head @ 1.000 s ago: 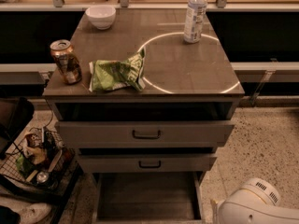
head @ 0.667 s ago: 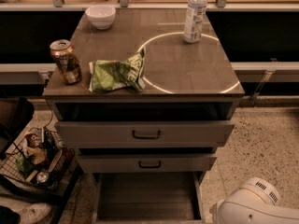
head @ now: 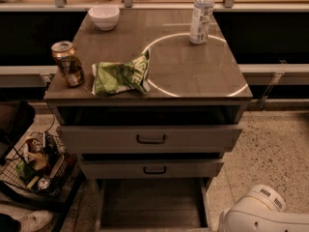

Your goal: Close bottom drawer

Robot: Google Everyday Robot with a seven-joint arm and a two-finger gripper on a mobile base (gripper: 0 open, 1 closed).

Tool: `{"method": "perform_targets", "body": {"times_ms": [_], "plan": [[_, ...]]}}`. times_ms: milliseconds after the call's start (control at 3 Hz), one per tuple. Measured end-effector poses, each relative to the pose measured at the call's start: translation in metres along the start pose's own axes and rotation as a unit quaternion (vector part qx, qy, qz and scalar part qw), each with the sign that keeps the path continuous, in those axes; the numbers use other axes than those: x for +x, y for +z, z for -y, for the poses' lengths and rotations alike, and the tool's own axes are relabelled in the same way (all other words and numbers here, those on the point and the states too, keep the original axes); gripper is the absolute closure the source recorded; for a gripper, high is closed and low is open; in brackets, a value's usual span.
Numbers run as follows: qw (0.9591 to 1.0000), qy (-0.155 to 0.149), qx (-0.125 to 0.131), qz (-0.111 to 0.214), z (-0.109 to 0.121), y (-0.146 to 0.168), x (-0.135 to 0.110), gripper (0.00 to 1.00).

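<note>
- Approach step: bottom drawer (head: 152,202) open under the table (head: 193,81) front edge.
- Gripper out of view; I cannot tell its state.
- Next: push drawer inward.

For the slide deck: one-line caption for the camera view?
Grey metal bottom drawer pulled open at floor level; white robot arm shell at lower right, end effector out of frame.

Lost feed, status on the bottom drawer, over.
Claw out of view; white arm part low right. Bottom drawer pulled open, inside bare. Nothing seen in its way.
</note>
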State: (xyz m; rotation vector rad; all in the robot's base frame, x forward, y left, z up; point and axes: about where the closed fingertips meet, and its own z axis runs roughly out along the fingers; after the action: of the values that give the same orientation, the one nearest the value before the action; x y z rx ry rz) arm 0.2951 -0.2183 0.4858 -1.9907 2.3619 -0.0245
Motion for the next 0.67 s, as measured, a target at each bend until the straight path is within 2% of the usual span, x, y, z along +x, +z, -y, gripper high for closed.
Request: {"method": "perform_targets", "body": {"times_ms": [333, 667], "plan": [[0.9999, 0.009, -0.01, 0.002, -0.001, 0.035, 0.004, 1.0], [0.9997, 0.006, -0.021, 0.006, 0.001, 0.078, 0.006, 1.0]]}}
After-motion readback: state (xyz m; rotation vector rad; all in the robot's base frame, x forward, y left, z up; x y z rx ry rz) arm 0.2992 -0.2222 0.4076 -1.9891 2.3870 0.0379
